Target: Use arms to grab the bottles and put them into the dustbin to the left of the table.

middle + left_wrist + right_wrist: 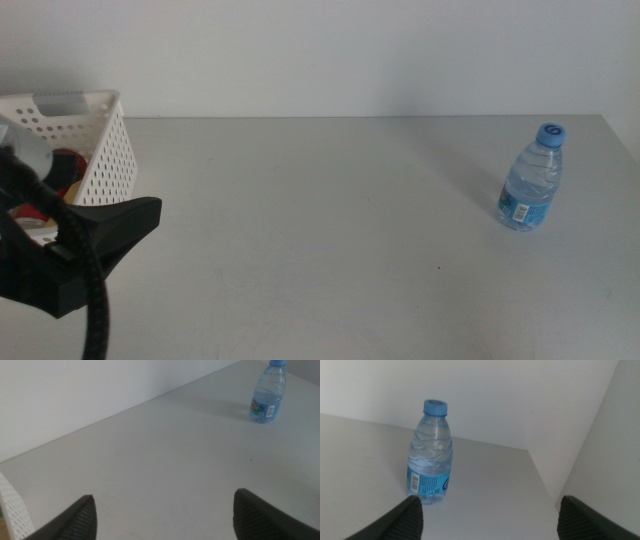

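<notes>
Bottles: 1 water bottle point(532, 178) upright on table point(330, 230); dustbin point(100, 150) left.

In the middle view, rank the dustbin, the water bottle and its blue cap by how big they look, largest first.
1. The dustbin, though the frame edge and the left gripper cut part of it off.
2. The water bottle, upright at the table's right.
3. Its blue cap, clearly smallest.

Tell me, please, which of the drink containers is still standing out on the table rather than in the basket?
The clear water bottle with the blue cap, upright at the table's right side. The only other container showing, something red, lies inside the white basket.
</notes>
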Controlling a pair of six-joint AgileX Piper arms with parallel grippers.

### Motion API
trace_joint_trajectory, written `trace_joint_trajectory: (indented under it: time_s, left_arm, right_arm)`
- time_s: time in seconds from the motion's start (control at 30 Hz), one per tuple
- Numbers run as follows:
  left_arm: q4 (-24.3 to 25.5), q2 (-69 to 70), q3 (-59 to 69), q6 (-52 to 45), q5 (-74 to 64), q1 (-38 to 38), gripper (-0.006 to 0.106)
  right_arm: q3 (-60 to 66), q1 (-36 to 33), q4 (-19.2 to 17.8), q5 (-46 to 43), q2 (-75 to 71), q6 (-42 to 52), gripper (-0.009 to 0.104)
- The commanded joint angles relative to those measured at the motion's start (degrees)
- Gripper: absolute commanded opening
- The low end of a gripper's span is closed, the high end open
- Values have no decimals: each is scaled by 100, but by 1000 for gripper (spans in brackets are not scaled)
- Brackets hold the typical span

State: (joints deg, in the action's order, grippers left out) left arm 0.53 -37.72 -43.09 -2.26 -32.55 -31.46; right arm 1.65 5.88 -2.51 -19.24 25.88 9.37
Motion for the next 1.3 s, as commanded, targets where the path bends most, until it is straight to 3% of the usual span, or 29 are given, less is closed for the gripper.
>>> trace_joint_trajectory:
  time_s: [0.0, 0.27, 0.43, 0.57, 0.87, 1.27]
  left_arm:
    - [4, -2, -168, 93, 420, -47, 93]
    - [4, -2, -168, 93, 420, -47, 93]
    - [4, -2, -168, 93, 420, -47, 93]
    - [4, -2, -168, 93, 415, -47, 93]
    - [27, -2, -168, 93, 418, -47, 93]
    - [27, -2, -168, 93, 422, -47, 93]
  right_arm:
    - [-75, -20, -393, -1092, 757, 22, 75]
    - [-75, -20, -1408, -3813, 3319, -299, 75]
    - [-75, -20, -1331, -5749, 4706, -550, 75]
    - [-264, -20, -1222, -5734, 5477, -575, 75]
    - [-604, -20, -1632, -5729, 6295, -1486, 75]
    - [-1804, -20, -1401, -5715, 6912, -1671, 75]
